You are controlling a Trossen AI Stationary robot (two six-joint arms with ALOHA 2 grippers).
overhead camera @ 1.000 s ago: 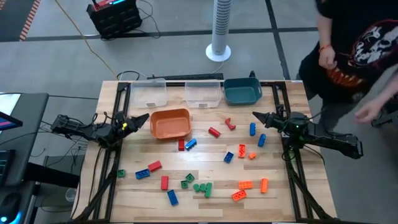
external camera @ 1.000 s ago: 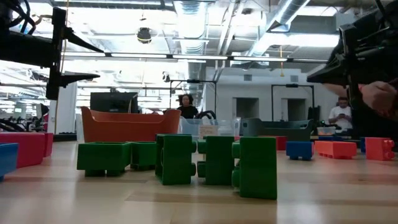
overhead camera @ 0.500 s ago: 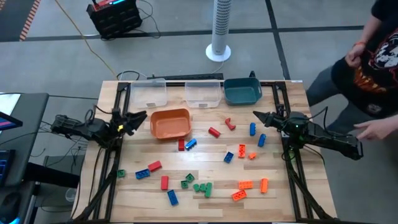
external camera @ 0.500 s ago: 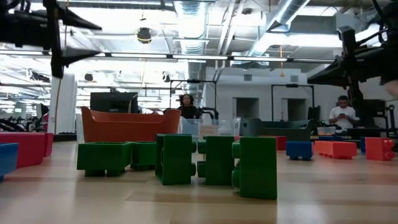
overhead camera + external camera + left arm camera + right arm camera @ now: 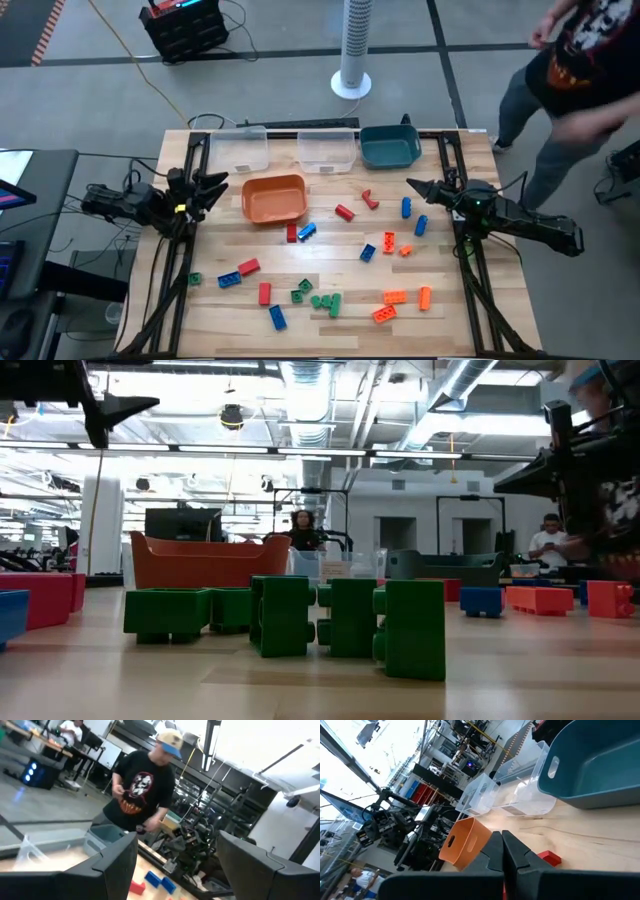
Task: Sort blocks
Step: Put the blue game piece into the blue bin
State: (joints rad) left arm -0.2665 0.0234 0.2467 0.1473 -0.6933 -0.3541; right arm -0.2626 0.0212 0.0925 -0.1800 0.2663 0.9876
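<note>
Several small studded blocks lie flat and scattered on the wooden table: red (image 5: pixel 345 212), blue (image 5: pixel 407 207), green (image 5: pixel 326 301) and orange (image 5: pixel 395 297). The green ones (image 5: pixel 345 615) fill the front of the low view. My left gripper (image 5: pixel 222 185) hovers open over the table's left side, just left of the orange bin (image 5: pixel 274 198); its fingers stand wide apart in its wrist view (image 5: pixel 177 847). My right gripper (image 5: pixel 410 184) hovers shut (image 5: pixel 502 837) over the right side, near two blue blocks. Neither gripper holds a block.
Two clear bins (image 5: pixel 240 150) (image 5: pixel 327 150) and a teal bin (image 5: pixel 390 146) stand along the far edge. A person (image 5: pixel 580 60) moves past the table's far right corner. Bare wood lies along the near edge.
My left gripper has drawn back a little toward the table's left edge and risen, staying open. The person beyond the right side has walked toward the far side. The right arm and the blocks have kept still.
</note>
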